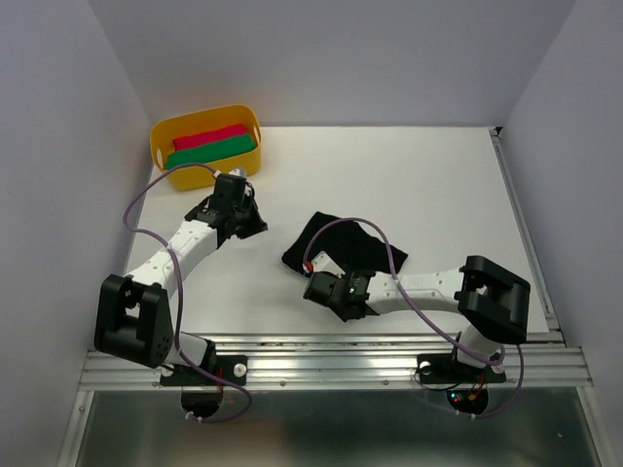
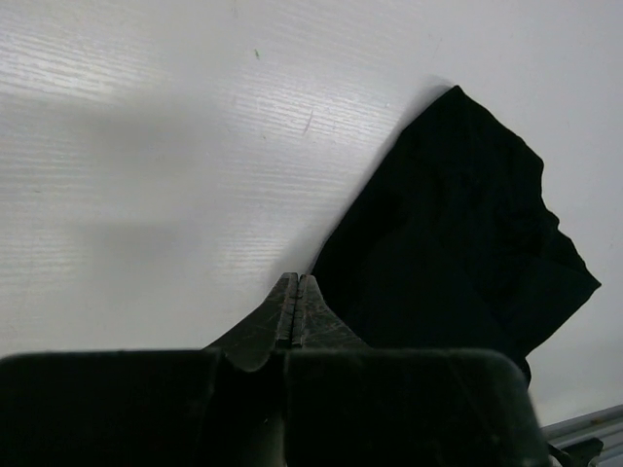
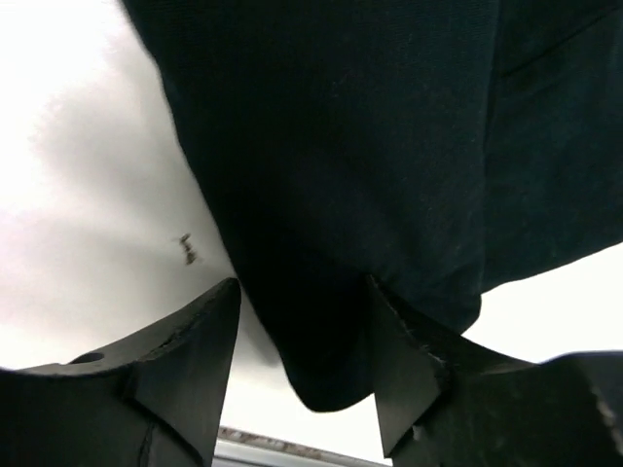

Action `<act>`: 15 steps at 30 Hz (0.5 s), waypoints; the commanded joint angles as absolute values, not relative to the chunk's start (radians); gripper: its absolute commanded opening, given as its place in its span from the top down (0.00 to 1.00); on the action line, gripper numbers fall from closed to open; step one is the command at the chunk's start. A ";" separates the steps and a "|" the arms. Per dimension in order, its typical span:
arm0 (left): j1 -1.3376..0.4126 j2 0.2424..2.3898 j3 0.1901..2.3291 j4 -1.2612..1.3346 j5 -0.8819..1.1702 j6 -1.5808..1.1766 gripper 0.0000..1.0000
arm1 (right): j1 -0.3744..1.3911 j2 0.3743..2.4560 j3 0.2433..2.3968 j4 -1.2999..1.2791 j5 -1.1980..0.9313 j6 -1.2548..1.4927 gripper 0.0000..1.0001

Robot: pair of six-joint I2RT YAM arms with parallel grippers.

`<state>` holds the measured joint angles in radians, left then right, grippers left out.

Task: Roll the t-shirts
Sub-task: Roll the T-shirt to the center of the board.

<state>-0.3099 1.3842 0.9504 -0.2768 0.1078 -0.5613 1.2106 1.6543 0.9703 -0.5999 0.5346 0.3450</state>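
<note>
Black t-shirt (image 1: 350, 243) bunched into a rough folded heap on the white table (image 1: 438, 185), well apart from the yellow tub (image 1: 206, 177), off to the tub's right and nearer the arm bases. Matte cloth, no print showing.

Inside the tub, a red roll (image 1: 209, 135) and a green roll (image 1: 216, 150) side by side, the red nearer the far wall.

Left gripper (image 2: 297, 297) between tub and shirt, close off the tub's near right corner. Fingers pressed flat together, nothing between them. Tips well above bare table, just beside the shirt's tub-side edge; not touching.

Right gripper (image 3: 304, 287) at the shirt's edge turned away from the tub. Fingers spread wide, not pinching. A rounded fold of black cloth in the gap, up against the finger on the right of the wrist view, a strip of white table showing beside the other finger. Small dark mark (image 3: 185, 249) on the table just off that strip.
</note>
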 commanded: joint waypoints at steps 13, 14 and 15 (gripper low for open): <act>-0.296 1.263 0.836 -0.190 0.213 -0.555 0.28 | 1.215 1.686 1.045 -0.417 0.453 0.324 0.99; -0.295 1.258 0.822 -0.180 0.225 -0.558 0.19 | 1.215 1.684 1.051 -0.411 0.436 0.327 0.99; -0.296 1.253 0.799 -0.166 0.236 -0.563 0.13 | 1.215 1.686 1.055 -0.402 0.419 0.330 0.99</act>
<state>-0.2993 1.3010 0.8463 -0.2279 0.1841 -0.5648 1.2098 1.7042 1.0054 -0.5152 0.5446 0.3061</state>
